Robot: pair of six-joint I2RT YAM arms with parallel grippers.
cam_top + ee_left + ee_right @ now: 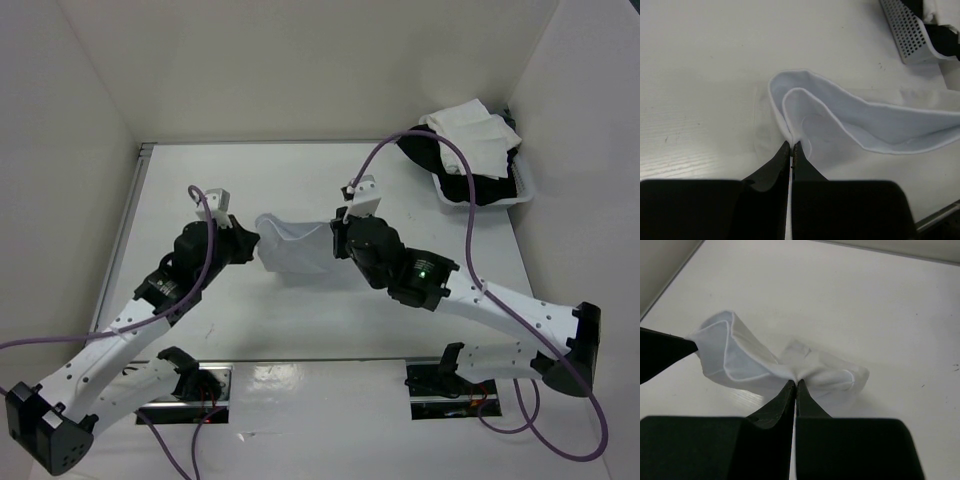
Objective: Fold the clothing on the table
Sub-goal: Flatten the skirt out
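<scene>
White walls box in the smooth table. Near its middle the clothing, thin pale fabric with stitched hems, curls between both arms. The left gripper and right gripper each pinch an edge, jaws pressed together and hiding the pinched hem. A perforated bin sits far right, cut off.

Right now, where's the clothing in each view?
Top external: clothing mid-table, held between the left gripper and the right gripper.
Left wrist: clothing from centre to right edge.
Right wrist: clothing centre-left.
Shared landmark: the white table beneath it.
</scene>
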